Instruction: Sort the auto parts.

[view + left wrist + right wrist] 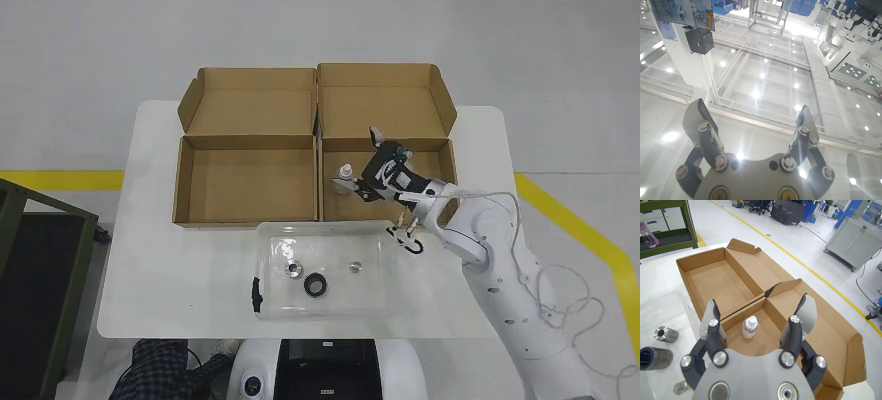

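right gripper (758, 298) hovered over the cardboard box (829, 336), jaws spread, empty | white bottle (750, 327) stood upright inside that box, under the jaws | steel sleeve (665, 334) and linear bearing (655, 358) lay in the clear tray (662, 302) beside the box | left gripper (752, 104) jaws spread, aimed at the ceiling | risk: a finger could clip and topple the bottle; the round steel parts could roll or slip when pinched

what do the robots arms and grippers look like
The right arm is white and smooth with rounded segments, and a thin white cable loops along it. The right gripper has two curved pale grey fingers with black ribbed pads, black links, silver bolts and a grey base plate. The left gripper is built the same, but its base fittings look brass-coloured.
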{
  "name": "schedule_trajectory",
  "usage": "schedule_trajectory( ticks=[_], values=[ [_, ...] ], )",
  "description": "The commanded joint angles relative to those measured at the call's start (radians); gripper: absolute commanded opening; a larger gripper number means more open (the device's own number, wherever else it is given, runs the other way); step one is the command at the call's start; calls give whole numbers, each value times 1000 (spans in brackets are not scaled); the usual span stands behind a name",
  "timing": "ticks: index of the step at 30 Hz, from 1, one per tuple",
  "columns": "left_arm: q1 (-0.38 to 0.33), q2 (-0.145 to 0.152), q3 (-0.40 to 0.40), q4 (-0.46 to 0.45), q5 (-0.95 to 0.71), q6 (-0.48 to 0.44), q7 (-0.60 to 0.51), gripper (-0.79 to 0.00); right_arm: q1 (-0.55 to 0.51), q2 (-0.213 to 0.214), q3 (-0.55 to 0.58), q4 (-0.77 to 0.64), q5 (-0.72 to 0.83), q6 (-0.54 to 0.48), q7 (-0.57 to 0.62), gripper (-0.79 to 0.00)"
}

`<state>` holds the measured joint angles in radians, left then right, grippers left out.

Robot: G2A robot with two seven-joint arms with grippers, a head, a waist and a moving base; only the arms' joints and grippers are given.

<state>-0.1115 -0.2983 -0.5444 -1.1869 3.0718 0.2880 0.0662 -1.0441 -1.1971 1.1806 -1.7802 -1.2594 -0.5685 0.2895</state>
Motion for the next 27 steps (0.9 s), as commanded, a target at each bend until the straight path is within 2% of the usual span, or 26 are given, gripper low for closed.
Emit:
schedule_trajectory(
  ticks=[1, 9, 14, 16, 17, 20, 22, 27],
  values=[
    [0, 0, 0, 0, 0, 0, 0, 0, -21, 5, 13, -37, 5, -26, 2, -95],
    [0, 0, 0, 0, 0, 0, 0, 0, -116, 27, 60, -171, 3, -155, 26, -65],
    [0, 0, 0, 0, 0, 0, 0, 0, -191, 42, 105, -250, 13, -218, 32, -89],
    [0, 0, 0, 0, 0, 0, 0, 0, -218, 47, 114, -279, 10, -241, 37, -126],
    [0, 0, 0, 0, 0, 0, 0, 0, -231, 50, 114, -289, 8, -252, 40, -163],
    [0, 0, 0, 0, 0, 0, 0, 0, -258, 56, 108, -303, -1, -298, 53, -142],
    [0, 0, 0, 0, 0, 0, 0, 0, -273, 59, 104, -300, 1, -314, 56, -160],
    [0, 0, 0, 0, 0, 0, 0, 0, -307, 67, 97, -301, -17, -337, 66, -148]
  ],
)
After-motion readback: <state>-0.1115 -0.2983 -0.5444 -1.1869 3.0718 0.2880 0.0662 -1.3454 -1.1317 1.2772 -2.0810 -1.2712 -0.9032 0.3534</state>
